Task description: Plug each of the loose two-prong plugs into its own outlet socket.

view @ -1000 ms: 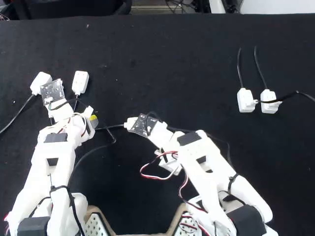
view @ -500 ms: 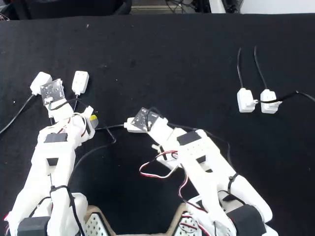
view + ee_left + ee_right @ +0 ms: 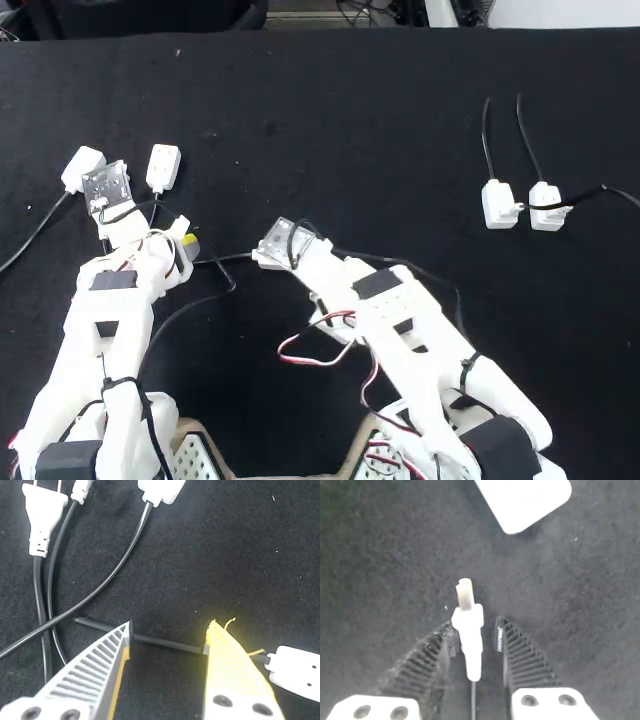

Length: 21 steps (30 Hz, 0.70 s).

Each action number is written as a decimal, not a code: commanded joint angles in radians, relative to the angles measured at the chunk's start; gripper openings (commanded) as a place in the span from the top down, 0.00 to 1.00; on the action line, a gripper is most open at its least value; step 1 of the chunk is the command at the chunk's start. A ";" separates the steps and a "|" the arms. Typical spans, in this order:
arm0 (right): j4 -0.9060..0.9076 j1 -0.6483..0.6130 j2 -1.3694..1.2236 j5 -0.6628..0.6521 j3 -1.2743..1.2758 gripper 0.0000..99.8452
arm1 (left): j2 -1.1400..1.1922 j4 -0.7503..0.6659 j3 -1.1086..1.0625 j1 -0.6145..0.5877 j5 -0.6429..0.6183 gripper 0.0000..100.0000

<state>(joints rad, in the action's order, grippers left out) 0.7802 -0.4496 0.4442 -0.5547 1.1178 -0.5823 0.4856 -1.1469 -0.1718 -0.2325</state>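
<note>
A white two-prong plug (image 3: 468, 625) lies on the black table between the fingers of my right gripper (image 3: 473, 630), prongs pointing away and its cable running back under the wrist. The jaws stand narrowly open; one finger touches the plug and a small gap shows at the other. From above, this plug (image 3: 262, 257) sits left of centre under the right gripper (image 3: 276, 243). My left gripper (image 3: 167, 630) is open over a black cable (image 3: 165, 644). Beyond it lie a white plug (image 3: 42, 507) and a white socket block (image 3: 160, 490).
Two white blocks (image 3: 498, 203) (image 3: 545, 207) with black cables lie at the far right of the table. A white block (image 3: 525, 500) lies ahead of the right gripper. Another white connector (image 3: 295, 672) lies beside the left gripper's yellow finger. Black cables loop between the arms.
My right gripper has moved up and to the left, over the plug, which stayed put. The left arm has not moved.
</note>
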 commanded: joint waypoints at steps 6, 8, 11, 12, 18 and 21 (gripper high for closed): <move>0.000 -0.014 -0.038 0.009 -0.039 0.98 | -0.031 -0.006 0.021 -0.002 -0.009 0.75; 0.049 0.018 -0.019 0.008 -0.048 0.99 | -0.031 -0.006 0.021 -0.002 -0.009 0.75; 0.132 0.091 0.045 0.000 -0.058 0.99 | -0.031 -0.006 0.021 -0.002 -0.009 0.75; 0.144 0.106 0.064 0.000 -0.053 0.99 | -0.031 -0.006 0.021 -0.002 -0.009 0.75; 0.149 0.117 0.090 0.000 0.027 0.99 | -0.031 -0.006 0.021 -0.002 -0.009 0.75; 0.149 0.115 0.090 0.000 0.041 0.98 | -0.031 -0.006 0.021 -0.002 -0.009 0.75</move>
<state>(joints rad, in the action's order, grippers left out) 0.9214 -0.3468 0.4994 -0.5562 1.1561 -0.5823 0.4856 -1.1469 -0.1718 -0.2325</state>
